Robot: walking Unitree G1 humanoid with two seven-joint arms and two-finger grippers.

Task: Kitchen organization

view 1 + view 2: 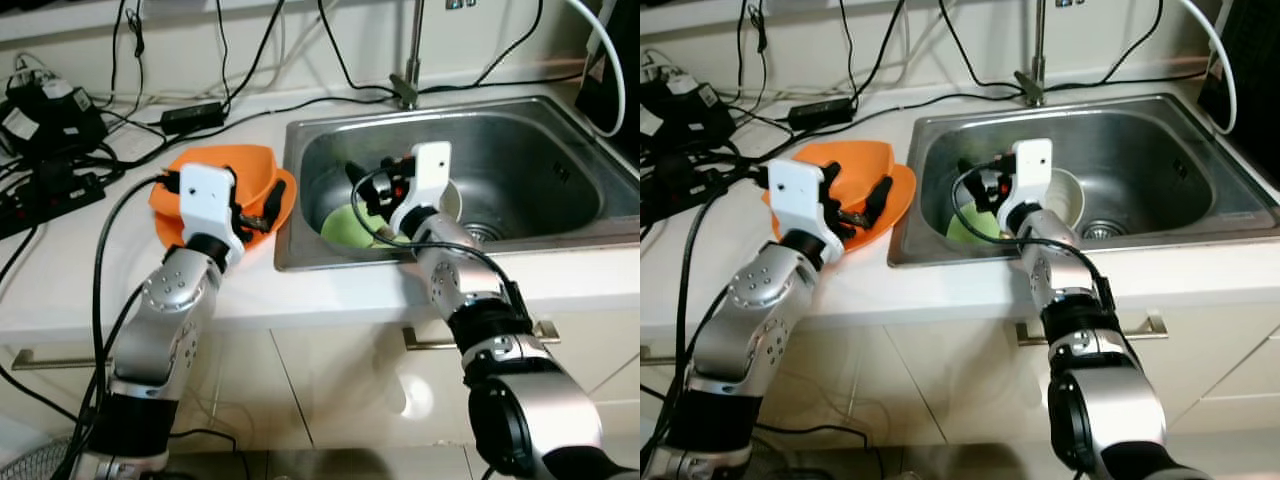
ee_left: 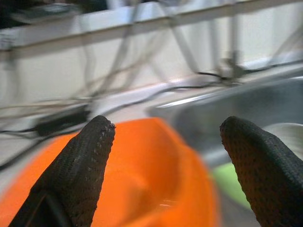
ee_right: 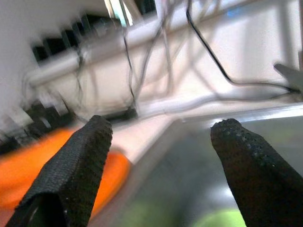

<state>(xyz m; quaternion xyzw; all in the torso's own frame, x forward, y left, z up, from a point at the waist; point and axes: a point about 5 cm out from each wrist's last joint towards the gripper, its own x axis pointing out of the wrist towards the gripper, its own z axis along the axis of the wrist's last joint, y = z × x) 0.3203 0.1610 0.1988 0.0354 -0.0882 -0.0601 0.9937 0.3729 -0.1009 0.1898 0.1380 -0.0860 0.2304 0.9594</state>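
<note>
Left eye view: the left gripper (image 1: 262, 212) hangs over the stacked orange plastic plates (image 1: 262, 178) on the white countertop (image 1: 90, 255), and its two black fingers stand spread, with nothing between them. The left wrist view confirms it: both fingertips (image 2: 97, 142) wide apart, and the orange plates just beyond and below them, blurred. Whether a fingertip touches the orange rim cannot be told.

To that gripper's right lies the stainless steel sink (image 1: 560, 175), and here is the right gripper (image 1: 372, 178), hanging above the left half of the basin. Its fingers are parted too, as the right wrist view shows, gripping nothing. Directly beneath and beside the right gripper sits a round light green plate (image 1: 345, 226), and just to its right a cream-coloured bowl (image 1: 452, 200), partly hidden by the white wrist housing. Beyond the right gripper, at the sink's back edge, rises the metal tap (image 1: 410, 60).

Far off to the left gripper's left, black power adapters and tangled cables (image 1: 50, 130) clutter the countertop's back corner.
</note>
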